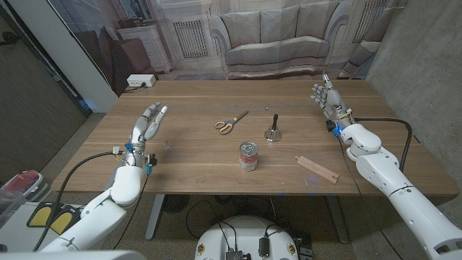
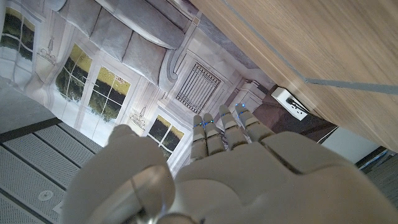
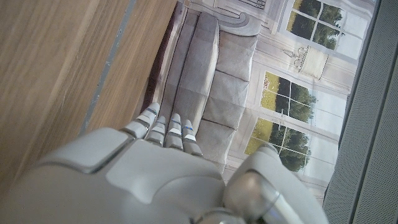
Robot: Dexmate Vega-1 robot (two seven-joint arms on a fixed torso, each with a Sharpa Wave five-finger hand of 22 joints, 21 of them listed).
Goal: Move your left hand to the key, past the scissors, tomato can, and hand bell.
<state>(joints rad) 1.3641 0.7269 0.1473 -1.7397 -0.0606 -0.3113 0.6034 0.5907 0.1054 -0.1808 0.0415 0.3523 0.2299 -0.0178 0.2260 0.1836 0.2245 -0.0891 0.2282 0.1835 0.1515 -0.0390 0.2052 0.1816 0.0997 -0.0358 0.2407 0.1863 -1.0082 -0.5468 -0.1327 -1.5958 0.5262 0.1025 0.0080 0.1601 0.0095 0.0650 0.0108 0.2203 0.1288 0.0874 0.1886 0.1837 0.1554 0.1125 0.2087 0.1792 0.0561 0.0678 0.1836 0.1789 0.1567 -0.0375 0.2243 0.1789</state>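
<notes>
1. Standing over the wooden table [image 1: 195, 170], I hold my left hand [image 1: 147, 123] and right hand [image 1: 326, 97] raised, fingers apart, grasping nothing.
2. Tomato can [image 1: 248, 157] at center.
3. Scissors [image 1: 230, 122] at 11 o'clock of it.
4. Hand bell [image 1: 273, 130] at 1 o'clock.
5. Key [image 1: 168, 146], tiny, at 4 o'clock of my left hand.

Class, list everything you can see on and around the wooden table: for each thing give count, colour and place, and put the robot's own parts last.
scissors: one, orange handles, table centre, far side
hand bell: one, dark, upright, right of the scissors
tomato can: one, red and white, upright, nearer than the bell
wooden strip: one, light brown, right of the can
small object, perhaps the key: one, silver, near the left hand
table: one, brown wood
left hand: grey, open, table's left
right hand: grey, open, table's right
</notes>
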